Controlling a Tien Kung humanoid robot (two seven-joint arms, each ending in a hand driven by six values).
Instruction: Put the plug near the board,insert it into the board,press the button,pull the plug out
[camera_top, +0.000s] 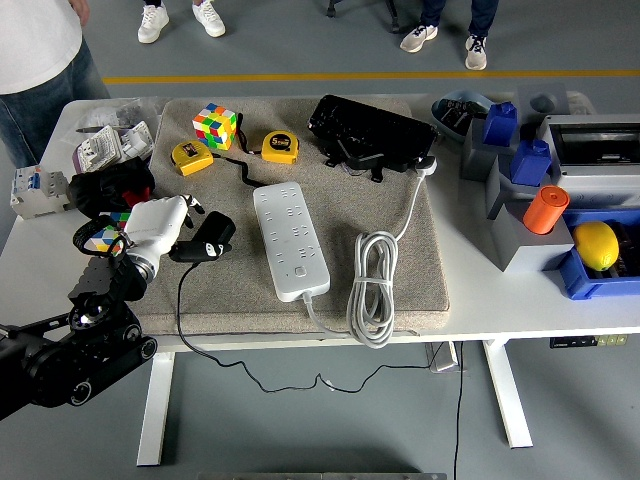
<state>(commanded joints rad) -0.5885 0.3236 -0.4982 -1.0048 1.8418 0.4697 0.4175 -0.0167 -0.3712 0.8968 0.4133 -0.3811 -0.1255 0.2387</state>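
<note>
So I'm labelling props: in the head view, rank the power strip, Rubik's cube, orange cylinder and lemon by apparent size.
1. white power strip
2. Rubik's cube
3. orange cylinder and lemon look about alike; I won't rank them, since the bin hides part of the lemon.

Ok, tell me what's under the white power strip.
The white power strip lies flat on the grey mat, which rests on the white table. Whatever the strip covers directly is hidden.

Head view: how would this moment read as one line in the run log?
stage: plug to board | left robot hand: closing on black plug | plug: left of white power strip, not inserted | right arm: not in view
</note>
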